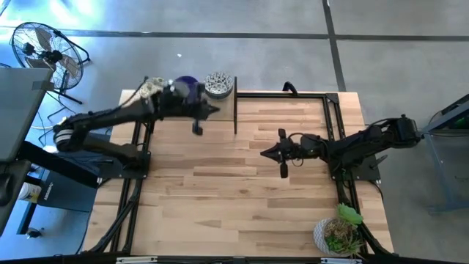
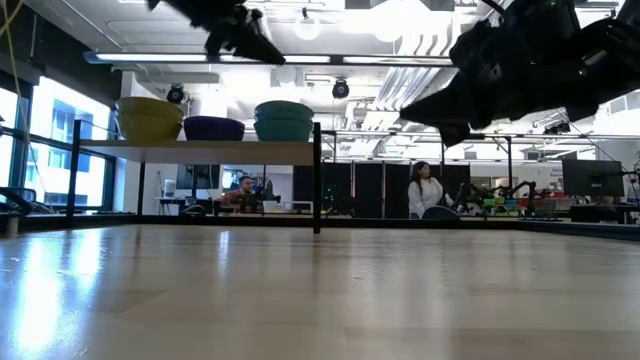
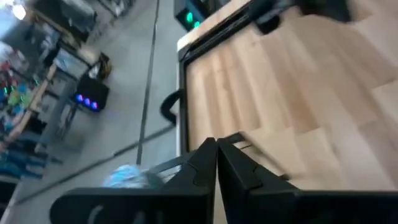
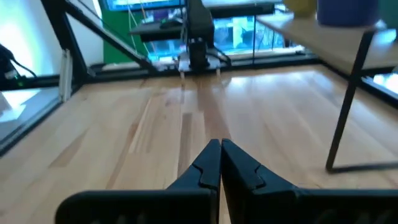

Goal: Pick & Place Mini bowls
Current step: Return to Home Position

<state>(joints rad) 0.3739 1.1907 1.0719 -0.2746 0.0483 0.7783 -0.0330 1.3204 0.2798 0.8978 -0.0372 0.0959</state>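
Currently the mini bowls (image 2: 214, 128) sit on the shelf (image 2: 200, 148) at the counter's (image 1: 220, 191) far left: yellow stack, purple, teal stack. Left claw (image 1: 213, 110) hangs above the shelf, fingers pressed together, holding nothing. Right claw (image 1: 264, 152) hangs over mid-counter, fingers likewise together, holding nothing.

floor (image 1: 256, 15): grey concrete | fan (image 1: 40, 44): standing on it | ceiling lights (image 2: 400, 15): lit | window (image 2: 50, 150): bright
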